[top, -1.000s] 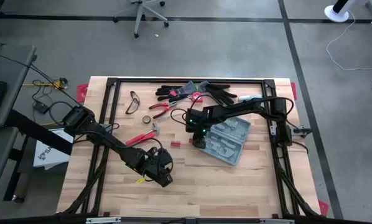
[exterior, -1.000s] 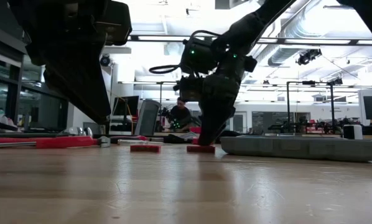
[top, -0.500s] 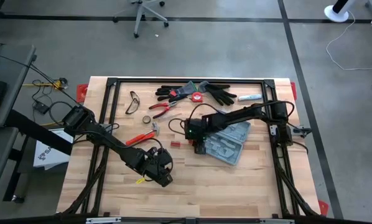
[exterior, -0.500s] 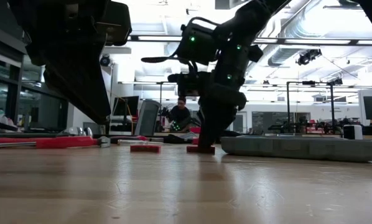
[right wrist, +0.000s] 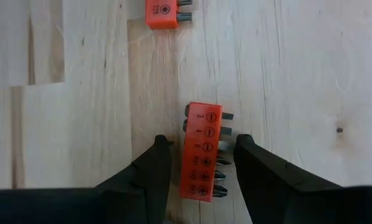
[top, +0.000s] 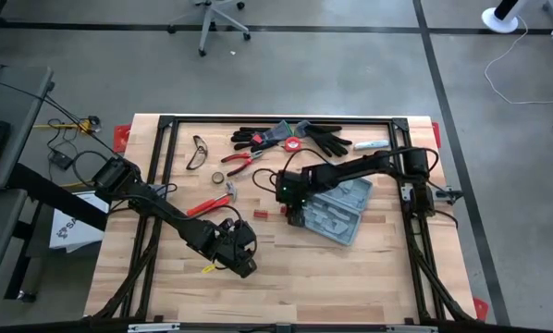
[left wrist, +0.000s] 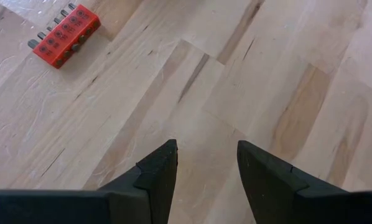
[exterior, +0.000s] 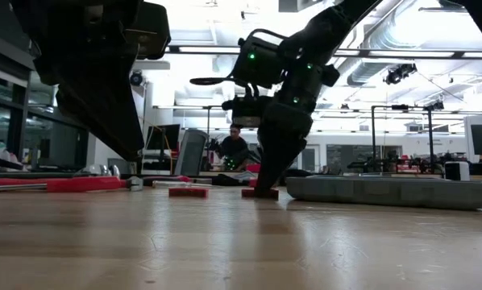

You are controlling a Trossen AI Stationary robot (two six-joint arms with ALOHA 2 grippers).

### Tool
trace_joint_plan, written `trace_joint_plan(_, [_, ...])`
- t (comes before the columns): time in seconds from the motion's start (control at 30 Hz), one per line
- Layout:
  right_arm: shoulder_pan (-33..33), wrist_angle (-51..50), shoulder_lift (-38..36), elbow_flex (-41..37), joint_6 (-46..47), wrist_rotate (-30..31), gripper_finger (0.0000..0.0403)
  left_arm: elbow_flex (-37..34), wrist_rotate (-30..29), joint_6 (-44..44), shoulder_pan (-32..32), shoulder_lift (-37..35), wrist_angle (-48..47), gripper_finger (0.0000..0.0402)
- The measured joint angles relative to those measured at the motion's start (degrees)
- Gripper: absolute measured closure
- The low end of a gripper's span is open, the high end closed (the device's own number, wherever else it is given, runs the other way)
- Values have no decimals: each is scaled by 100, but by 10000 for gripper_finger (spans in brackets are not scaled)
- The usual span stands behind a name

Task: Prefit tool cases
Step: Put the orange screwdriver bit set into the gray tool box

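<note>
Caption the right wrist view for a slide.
Right gripper with jaws open astride a red bit holder on the wooden table; a second bit holder lies beyond.

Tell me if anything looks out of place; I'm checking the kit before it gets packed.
Two small red plastic bit holders lie loose on the wooden table, outside the open grey-blue plastic tool case: one between the open right gripper's fingers, the other just beyond it.

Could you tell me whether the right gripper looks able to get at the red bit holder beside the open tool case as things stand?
Probably yes. The right gripper is open, its fingers straddling the red bit holder, which lies flat on the bare table with nothing covering it. The tool case sits to one side.
</note>
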Motion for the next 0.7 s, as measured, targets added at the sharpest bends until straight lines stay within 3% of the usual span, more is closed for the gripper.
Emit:
trace_joint_plan(0.33, [-377, -36, -9, -9, 7, -656, 238, 0, 4, -5, 2, 0, 0, 243])
trace_joint_plan(0.7, [-479, -292, -373, -61, -175, -545, 237, 0, 11, -5, -2, 0, -9, 243])
